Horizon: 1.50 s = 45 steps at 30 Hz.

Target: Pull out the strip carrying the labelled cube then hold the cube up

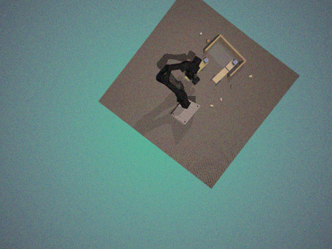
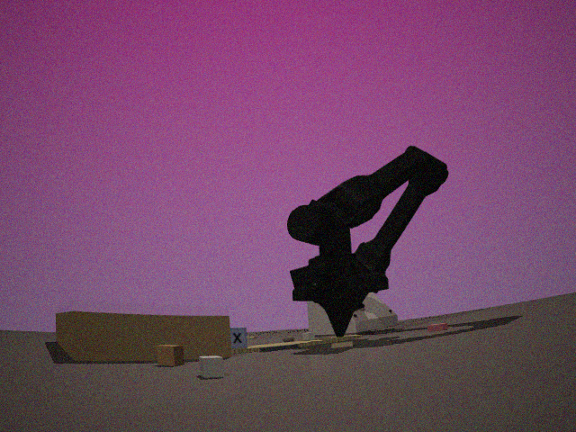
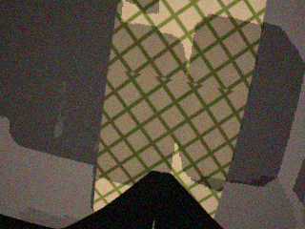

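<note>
A patterned strip with green crossed lines runs out in front of the walled enclosure, partly hidden by the arm in the top view; no gap shows in its visible part. A blue cube marked X sits at its far end, just outside the enclosure's open side. A second strip has a gap across it, and another labelled cube stands on its far piece, inside the enclosure. My gripper is shut and empty, pointing down, its tips at the first strip's surface; whether they touch is unclear.
The enclosure's wooden wall stands on three sides. An orange block and a white block lie outside it. Small blocks lie to the right and nearer the arm's base plate.
</note>
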Tool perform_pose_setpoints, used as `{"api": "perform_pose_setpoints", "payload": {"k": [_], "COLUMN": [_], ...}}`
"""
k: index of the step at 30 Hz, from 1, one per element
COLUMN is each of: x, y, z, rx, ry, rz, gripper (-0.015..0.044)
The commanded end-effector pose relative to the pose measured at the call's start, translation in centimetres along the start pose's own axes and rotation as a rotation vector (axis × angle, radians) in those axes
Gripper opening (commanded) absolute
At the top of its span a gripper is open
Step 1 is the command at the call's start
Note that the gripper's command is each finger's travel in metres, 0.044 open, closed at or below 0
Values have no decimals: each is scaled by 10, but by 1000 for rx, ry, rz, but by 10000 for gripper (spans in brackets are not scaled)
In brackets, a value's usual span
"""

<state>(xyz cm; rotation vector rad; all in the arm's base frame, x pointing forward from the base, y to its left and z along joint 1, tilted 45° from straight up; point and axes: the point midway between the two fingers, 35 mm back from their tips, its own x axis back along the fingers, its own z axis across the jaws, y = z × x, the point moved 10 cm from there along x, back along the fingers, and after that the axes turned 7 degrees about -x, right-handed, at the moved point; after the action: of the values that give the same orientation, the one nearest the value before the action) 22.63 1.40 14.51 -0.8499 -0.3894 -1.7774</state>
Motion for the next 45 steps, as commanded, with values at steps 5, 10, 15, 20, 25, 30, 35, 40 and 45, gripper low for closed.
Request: {"api": "perform_pose_setpoints", "payload": {"k": [5,10,15,20,25,30,35,40,45], "x": [-6,-6,-6,-6,-6,-6,34,41,38], "y": [-9,-9,-9,-9,-9,-9,1,2,25], "z": [-4,-4,-4,-4,-4,-4,0,1,4], "rx": [-16,-16,-16,-16,-16,-16,-13,-16,-114], "ry": [-11,-11,-11,-11,-11,-11,-13,-13,-14], "rz": [30,30,30,30,30,30,24,29,28], "gripper": [0,0,0,0,0,0,0,0,131]}}
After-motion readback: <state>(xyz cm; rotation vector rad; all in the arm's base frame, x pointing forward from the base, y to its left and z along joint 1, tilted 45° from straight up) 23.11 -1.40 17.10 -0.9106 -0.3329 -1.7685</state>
